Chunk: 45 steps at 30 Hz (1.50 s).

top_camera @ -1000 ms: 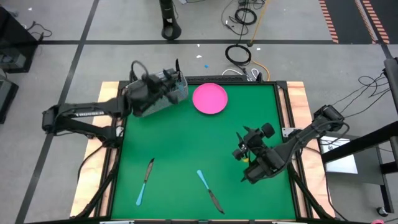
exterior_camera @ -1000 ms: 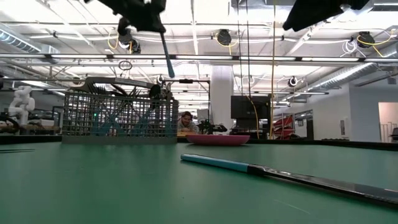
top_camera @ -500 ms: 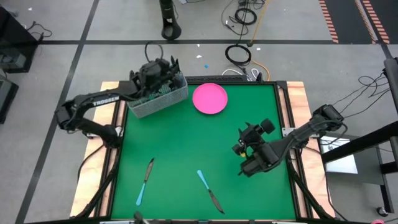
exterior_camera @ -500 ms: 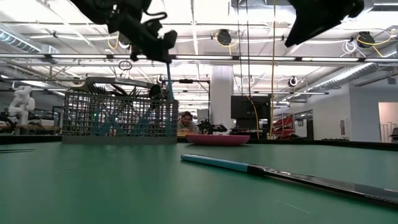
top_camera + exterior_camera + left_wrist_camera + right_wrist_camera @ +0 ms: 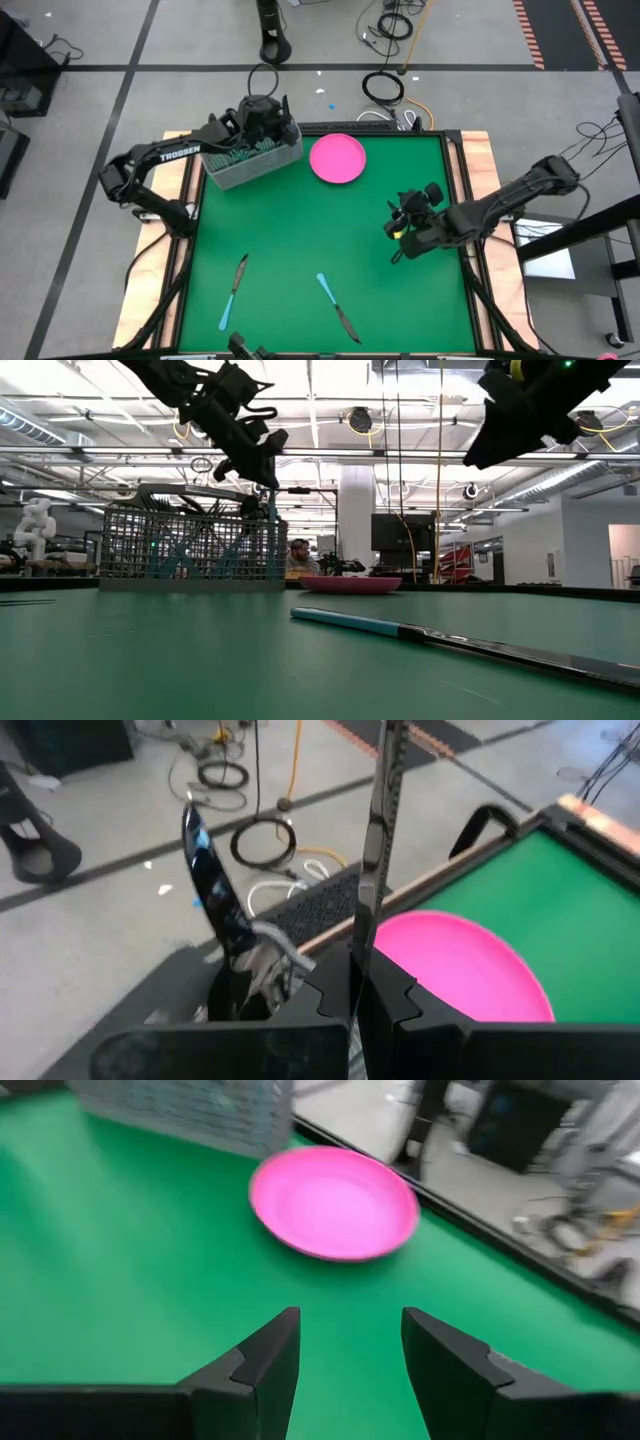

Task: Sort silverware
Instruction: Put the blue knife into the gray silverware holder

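Observation:
My left gripper [image 5: 264, 116] hangs over the far right corner of the grey wire basket [image 5: 250, 160], shut on a knife whose serrated blade [image 5: 378, 840] rises past the fingers. The basket holds several blue-handled pieces [image 5: 190, 555]. Two blue-handled knives lie flat on the green mat, one near the left [image 5: 232, 290] and one at the near middle [image 5: 337, 305], which also shows in the low view [image 5: 400, 628]. My right gripper [image 5: 350, 1350] is open above the mat at the right [image 5: 400, 228], facing the pink plate [image 5: 335, 1200]. My left gripper pinches the knife between its two shut fingers [image 5: 340, 1015], low on the blade [image 5: 362, 960]. The fingers lie across the knife. The blade stands up above them, lifted clear over the basket's corner. The gripper hides the part below the fingers.
The pink plate [image 5: 337, 158] sits at the far middle, right of the basket. Another dark utensil [image 5: 215, 910] stands up in the basket beside the held knife. Wooden borders [image 5: 470, 160] frame the mat. Bare mat lies between plate and loose knives.
My left gripper, shut on the knife, has come down, and now hangs over the basket's far right corner. My right gripper, open throughout, has drawn toward the far edge, sunk a little and turned.

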Each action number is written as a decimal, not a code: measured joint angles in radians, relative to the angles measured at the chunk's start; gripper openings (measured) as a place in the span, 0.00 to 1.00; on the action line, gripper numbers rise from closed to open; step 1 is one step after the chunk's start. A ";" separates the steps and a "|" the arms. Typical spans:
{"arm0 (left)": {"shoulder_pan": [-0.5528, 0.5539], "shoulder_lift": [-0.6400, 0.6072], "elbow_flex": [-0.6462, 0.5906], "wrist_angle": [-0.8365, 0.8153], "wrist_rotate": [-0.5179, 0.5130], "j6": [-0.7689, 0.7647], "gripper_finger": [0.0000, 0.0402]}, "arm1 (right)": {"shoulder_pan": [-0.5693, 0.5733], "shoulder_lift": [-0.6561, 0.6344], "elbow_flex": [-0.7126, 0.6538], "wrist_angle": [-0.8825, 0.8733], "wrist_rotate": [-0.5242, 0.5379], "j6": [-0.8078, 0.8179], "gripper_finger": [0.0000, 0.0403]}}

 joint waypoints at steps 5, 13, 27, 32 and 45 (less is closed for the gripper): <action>0.000 0.008 0.000 -0.020 0.000 0.002 0.00 | -0.017 -0.099 -0.075 0.255 -0.079 -0.187 0.41; -0.001 0.008 0.000 -0.037 -0.018 0.007 0.11 | -0.015 -0.109 -0.079 0.347 -0.097 -0.283 0.41; -0.002 -0.048 0.103 -0.162 -0.058 0.137 0.26 | -0.014 -0.108 -0.080 0.347 -0.097 -0.286 0.41; -0.013 -0.103 0.190 -0.322 -0.061 0.151 0.26 | -0.014 -0.108 -0.080 0.355 -0.150 -0.305 0.41; -0.319 -0.220 0.152 -0.459 -0.007 0.074 0.26 | -0.014 -0.102 -0.079 0.567 -0.299 -0.425 0.41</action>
